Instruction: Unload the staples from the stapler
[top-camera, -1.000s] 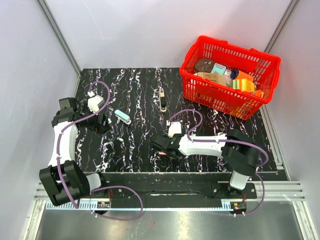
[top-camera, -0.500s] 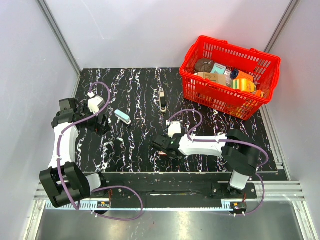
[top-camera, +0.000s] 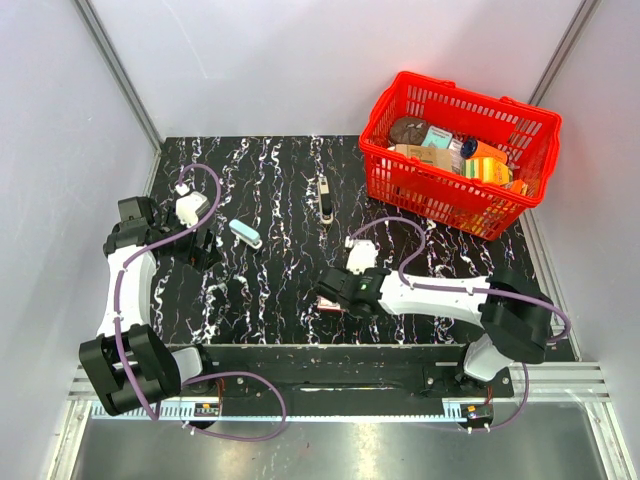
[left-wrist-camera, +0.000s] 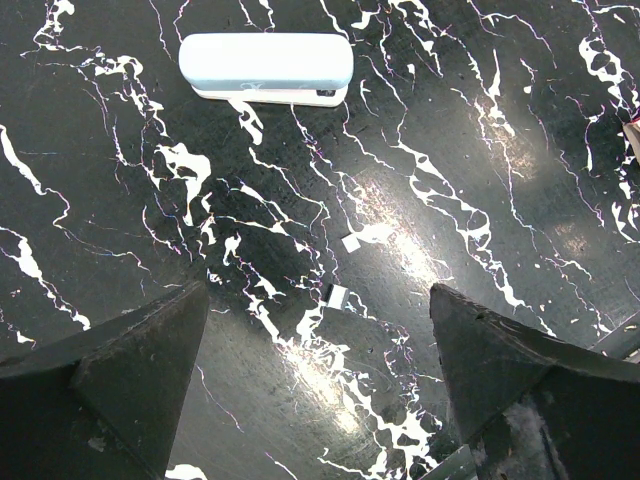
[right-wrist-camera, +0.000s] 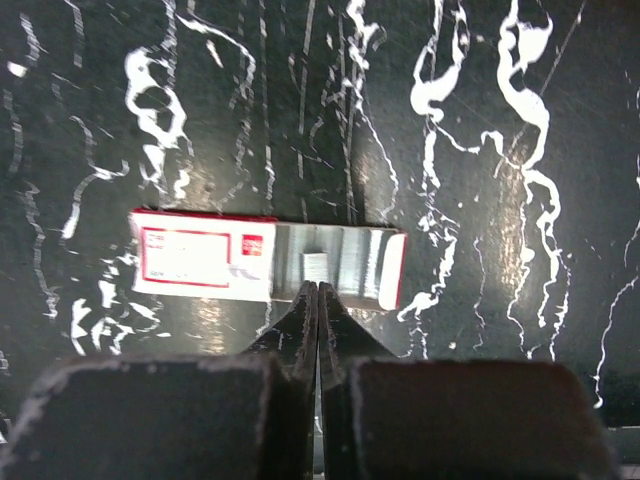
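— Black marbled table fills the floor between pale walls. Where does the stapler lie?
— The stapler lies flat on the left half, at about 10 o'clock from the table middle. The left gripper is near it, at its 8 o'clock, not touching.
— What does the left wrist view add?
— It shows the fingers spread wide with nothing between them. The stapler is at their 11 o'clock, and two small pale bits lie on the bare table between.
— And the right side?
— From above, the right gripper hides what is under it. The right wrist view shows its fingers pressed together, tips at the near edge of a red-and-white box whose tray is slid out.
— Does anything stand in the way?
— A slim black-and-silver object lies at 12 o'clock and a filled red basket at 2 o'clock. Bare table surrounds the stapler.
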